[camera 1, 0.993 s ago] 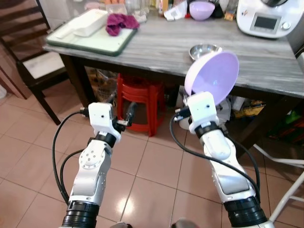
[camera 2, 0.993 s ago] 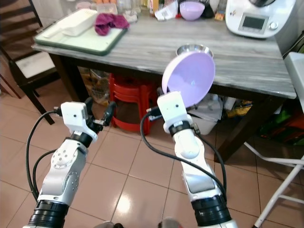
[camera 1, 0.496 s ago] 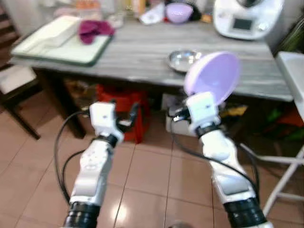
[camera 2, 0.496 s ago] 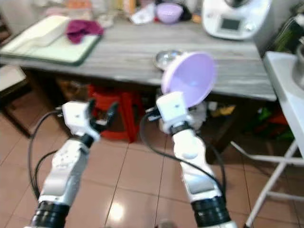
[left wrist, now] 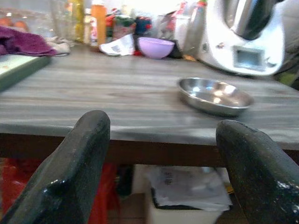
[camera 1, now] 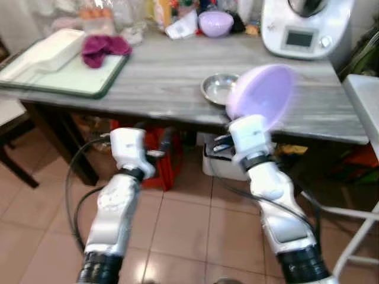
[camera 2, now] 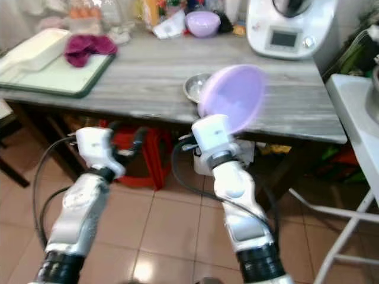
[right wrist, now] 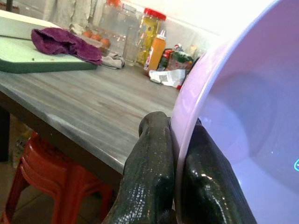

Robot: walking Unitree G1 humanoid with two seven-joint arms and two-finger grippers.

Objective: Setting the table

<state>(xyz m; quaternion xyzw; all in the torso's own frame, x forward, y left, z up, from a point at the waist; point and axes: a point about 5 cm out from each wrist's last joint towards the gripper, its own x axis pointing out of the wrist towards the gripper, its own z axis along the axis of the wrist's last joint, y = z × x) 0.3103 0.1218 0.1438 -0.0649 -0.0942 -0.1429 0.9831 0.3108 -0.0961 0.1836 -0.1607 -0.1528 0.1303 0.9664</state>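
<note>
Right wrist view: lilac bowl [right wrist: 243,116] rim pinched in my right gripper [right wrist: 175,186], before grey table [right wrist: 93,102].

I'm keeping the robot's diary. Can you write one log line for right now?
right tool: shut on purple bowl rim, tilted | left tool: open, empty | steel dish on grey table

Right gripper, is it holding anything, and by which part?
Yes. The right gripper holds the lilac bowl by its rim, one finger on each side of the wall. The left gripper is open and holds nothing.
</note>
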